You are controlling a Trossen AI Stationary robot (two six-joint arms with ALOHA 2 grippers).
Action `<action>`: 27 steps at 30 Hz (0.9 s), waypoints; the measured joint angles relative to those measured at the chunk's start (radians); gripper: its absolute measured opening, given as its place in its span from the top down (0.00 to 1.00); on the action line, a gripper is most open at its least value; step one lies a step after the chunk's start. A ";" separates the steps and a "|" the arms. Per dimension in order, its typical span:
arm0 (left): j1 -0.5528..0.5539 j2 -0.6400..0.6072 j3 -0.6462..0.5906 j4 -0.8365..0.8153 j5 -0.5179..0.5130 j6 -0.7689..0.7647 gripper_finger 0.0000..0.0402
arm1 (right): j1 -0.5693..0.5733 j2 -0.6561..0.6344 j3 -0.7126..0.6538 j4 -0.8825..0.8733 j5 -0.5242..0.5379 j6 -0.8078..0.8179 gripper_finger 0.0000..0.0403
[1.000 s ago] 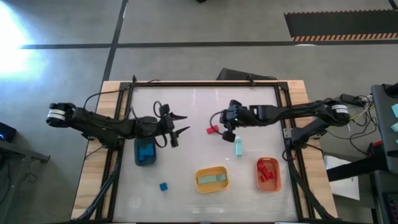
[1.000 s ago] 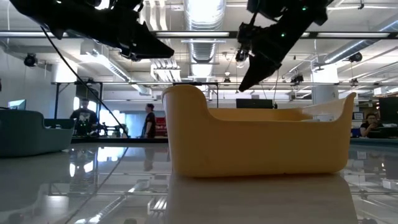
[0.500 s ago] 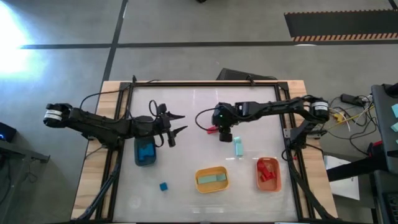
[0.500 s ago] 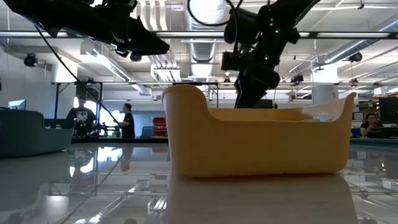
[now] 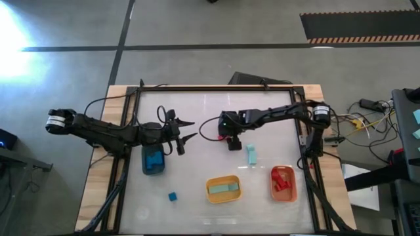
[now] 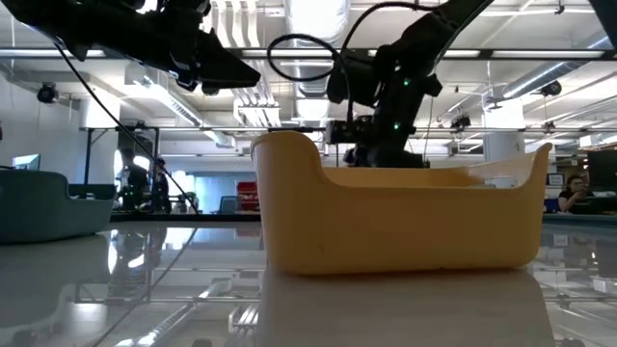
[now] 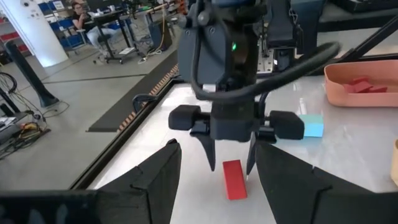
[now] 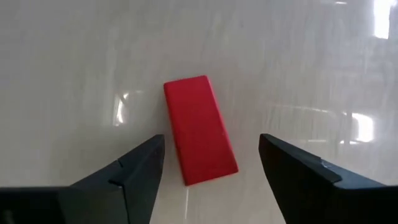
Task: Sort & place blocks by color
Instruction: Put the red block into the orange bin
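While red blocks (image 5: 282, 180) fill the orange bin (image 5: 292, 191), a flat red bar (image 8: 199, 130) is straddled by the right gripper (image 8: 211, 165), fingers apart; left gripper (image 5: 184, 129) likewise parted.

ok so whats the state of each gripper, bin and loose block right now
Right gripper: open, straddling the flat red bar block, not touching.
Left gripper: open, raised beside the grey-blue bin.
Grey-blue bin: holds a blue block.
Yellow bin: holds a mint bar.
Orange bin: holds red blocks.
Mint bar block: loose on table.
Small blue cube: loose on table.
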 joint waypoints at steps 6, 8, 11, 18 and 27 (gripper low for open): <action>0.000 0.002 0.000 0.000 0.000 0.000 0.52 | -0.015 0.036 0.000 0.009 -0.002 -0.002 0.40; 0.000 0.002 0.000 0.001 0.000 0.000 0.52 | -0.017 0.039 0.001 0.010 -0.004 0.001 0.43; 0.000 0.002 0.000 0.000 0.000 0.000 0.52 | -0.017 0.044 0.001 0.012 -0.008 0.004 0.50; 0.000 0.002 0.000 0.001 0.000 0.000 0.52 | -0.018 0.044 0.001 0.021 -0.004 0.017 0.70; 0.000 0.003 0.000 0.001 0.000 0.000 0.52 | -0.017 0.037 0.000 0.019 0.002 0.041 0.70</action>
